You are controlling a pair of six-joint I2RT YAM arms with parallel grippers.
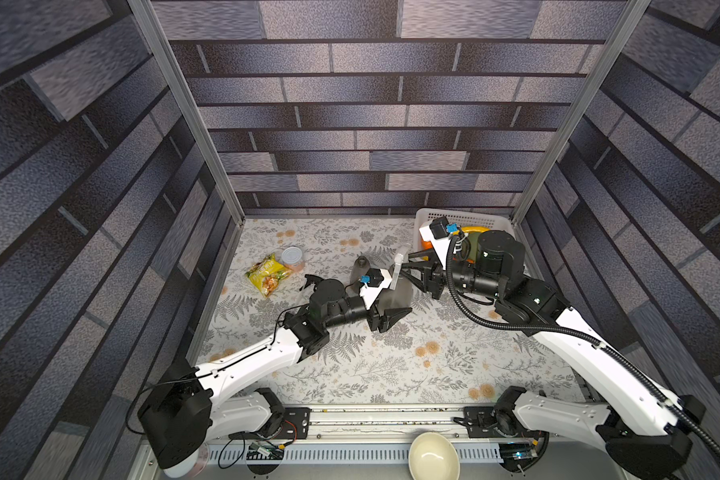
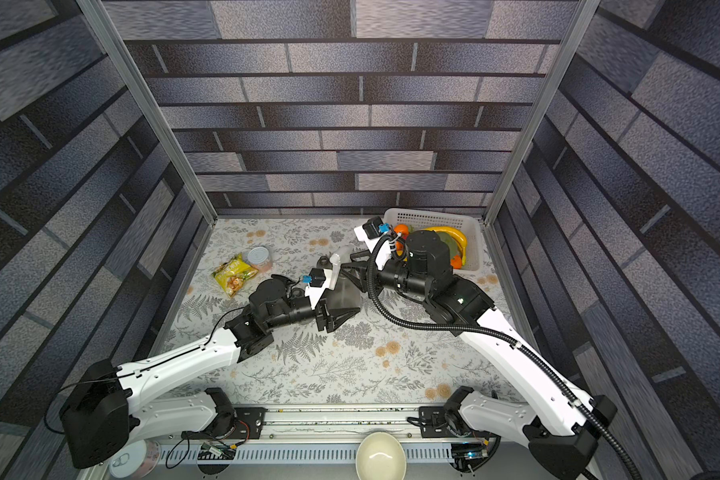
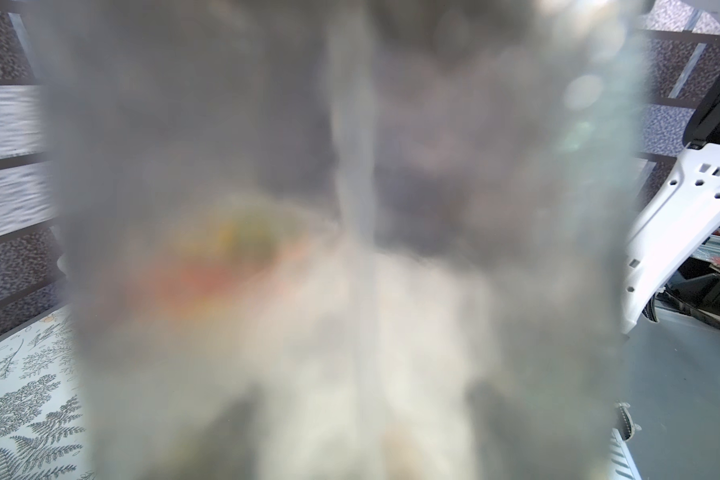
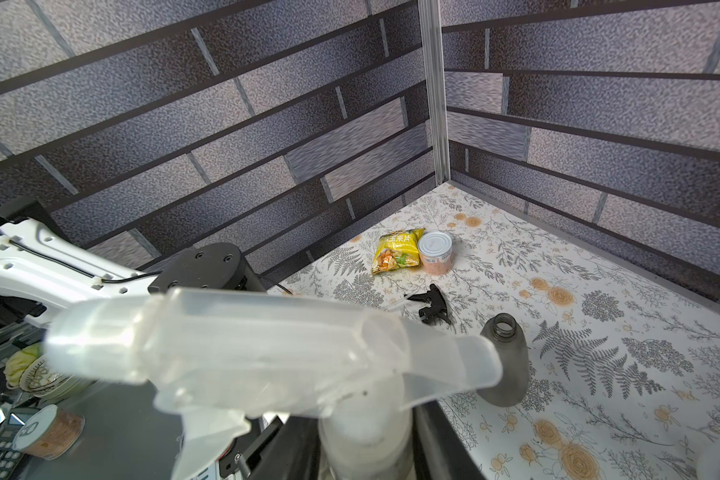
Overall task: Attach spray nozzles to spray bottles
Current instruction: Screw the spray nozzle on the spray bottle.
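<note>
One smoky conical bottle (image 1: 398, 293), frosted white trigger nozzle (image 4: 267, 353)

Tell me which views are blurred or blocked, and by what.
Left wrist view: almost filled by the grey bottle, very close and wholly out of focus; only the edges are sharp. Right wrist view: the white nozzle up close is soft, the can beyond is crisp. Both top views: evenly lit, unblocked.
</note>
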